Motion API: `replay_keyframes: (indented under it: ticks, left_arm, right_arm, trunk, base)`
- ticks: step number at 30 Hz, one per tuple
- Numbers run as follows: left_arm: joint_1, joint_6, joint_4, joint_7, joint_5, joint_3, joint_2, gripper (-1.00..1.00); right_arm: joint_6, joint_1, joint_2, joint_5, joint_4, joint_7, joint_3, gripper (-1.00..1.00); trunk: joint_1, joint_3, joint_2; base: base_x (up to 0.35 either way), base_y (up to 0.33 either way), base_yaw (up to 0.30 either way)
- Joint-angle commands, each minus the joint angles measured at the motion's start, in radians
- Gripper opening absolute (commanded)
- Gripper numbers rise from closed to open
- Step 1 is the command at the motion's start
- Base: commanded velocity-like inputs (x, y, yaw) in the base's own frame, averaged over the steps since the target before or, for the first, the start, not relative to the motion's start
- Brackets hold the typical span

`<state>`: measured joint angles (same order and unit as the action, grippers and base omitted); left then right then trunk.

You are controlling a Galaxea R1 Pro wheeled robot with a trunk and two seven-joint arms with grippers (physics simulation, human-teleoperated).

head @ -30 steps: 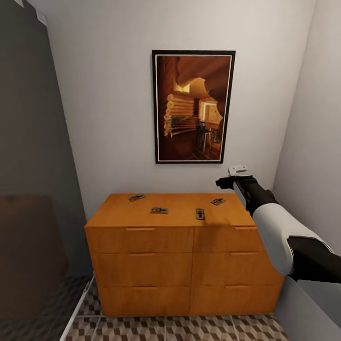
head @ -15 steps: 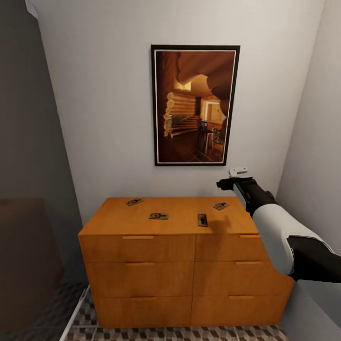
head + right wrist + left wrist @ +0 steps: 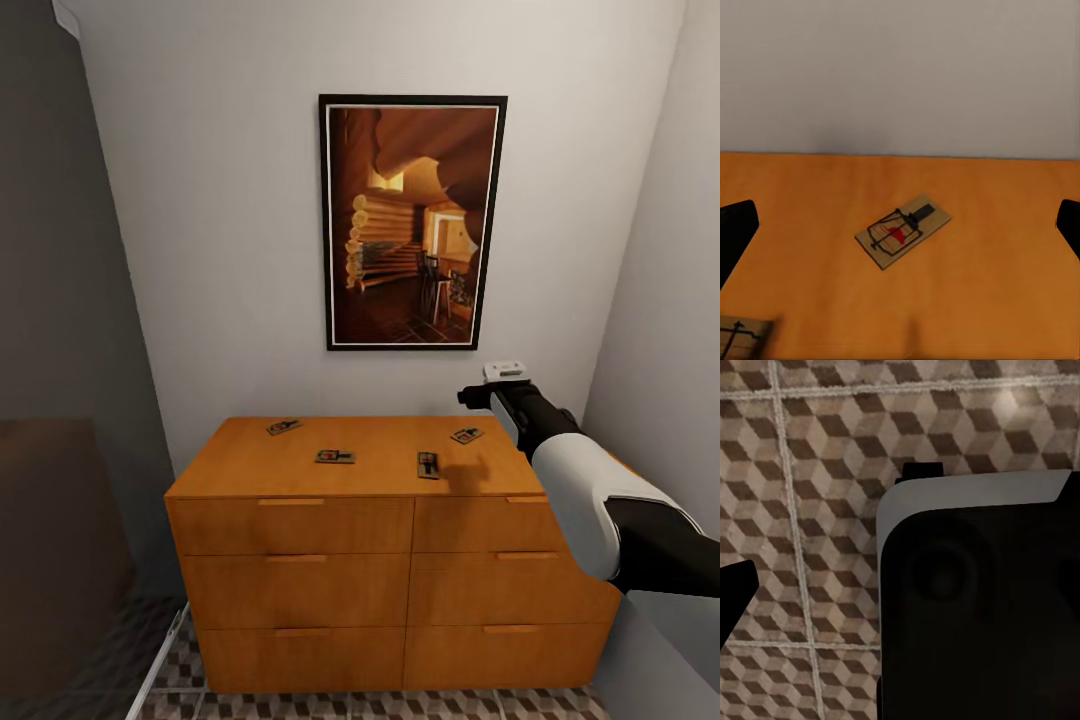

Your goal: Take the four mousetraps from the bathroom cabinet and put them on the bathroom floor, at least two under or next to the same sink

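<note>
Resting flat: wooden mousetraps (image 3: 336,456), seemingly rectangular.

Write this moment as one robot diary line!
traps: four on cabinet | right gripper: open, above top, holding nothing | floor: no traps seen

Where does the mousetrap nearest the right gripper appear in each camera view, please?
Head view: the mousetrap lies at the cabinet top's right rear, just below the right gripper.
Right wrist view: the mousetrap sits mid-picture.
Left wrist view: not in it; floor tiles there.
Shared landmark: the orange cabinet top.
</note>
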<state>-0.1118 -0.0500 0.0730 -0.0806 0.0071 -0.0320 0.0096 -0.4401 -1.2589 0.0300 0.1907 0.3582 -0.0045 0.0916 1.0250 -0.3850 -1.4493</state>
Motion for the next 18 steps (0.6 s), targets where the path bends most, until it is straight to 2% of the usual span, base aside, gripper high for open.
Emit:
replay_keyframes:
  ticks: [1, 3, 4, 8, 13, 18]
  left_arm:
    - [-0.002, -0.005, 0.004, -0.002, 0.001, -0.003, 0.000, 1.00]
    - [-0.002, -0.005, 0.004, -0.002, 0.001, -0.003, 0.000, 1.00]
    - [-0.002, -0.005, 0.004, -0.002, 0.001, -0.003, 0.000, 1.00]
    - [-0.002, -0.005, 0.004, -0.002, 0.001, -0.003, 0.000, 1.00]
    - [-0.002, -0.005, 0.004, -0.002, 0.001, -0.003, 0.000, 1.00]
    - [-0.002, -0.005, 0.004, -0.002, 0.001, -0.003, 0.000, 1.00]
  right_arm:
    - [-0.007, 0.000, -0.001, 0.002, 0.001, 0.002, 0.007, 1.00]
    - [-0.020, 0.000, -0.001, -0.008, 0.001, 0.001, 0.009, 1.00]
    - [-0.065, 0.000, -0.001, -0.023, 0.003, 0.001, 0.025, 1.00]
    - [-0.098, 0.000, -0.001, -0.030, 0.004, 0.000, 0.058, 1.00]
    - [-0.111, 0.000, 0.001, -0.032, 0.004, 0.000, 0.080, 1.00]
    - [-0.115, 0.000, 0.002, -0.031, 0.004, -0.001, 0.083, 1.00]
  trunk:
    - [0.000, -0.001, -0.001]
    - [0.000, -0.001, -0.001]
    - [0.000, -0.001, -0.001]
    - [0.000, -0.001, -0.001]
    - [0.000, -0.001, -0.001]
    - [0.000, -0.001, -0.001]
  base:
    - [0.000, 0.000, 0.000]
    - [0.000, 0.000, 0.000]
    - [0.000, 0.000, 0.000]
    - [0.000, 0.000, 0.000]
    - [0.000, 0.000, 0.000]
    - [0.000, 0.000, 0.000]
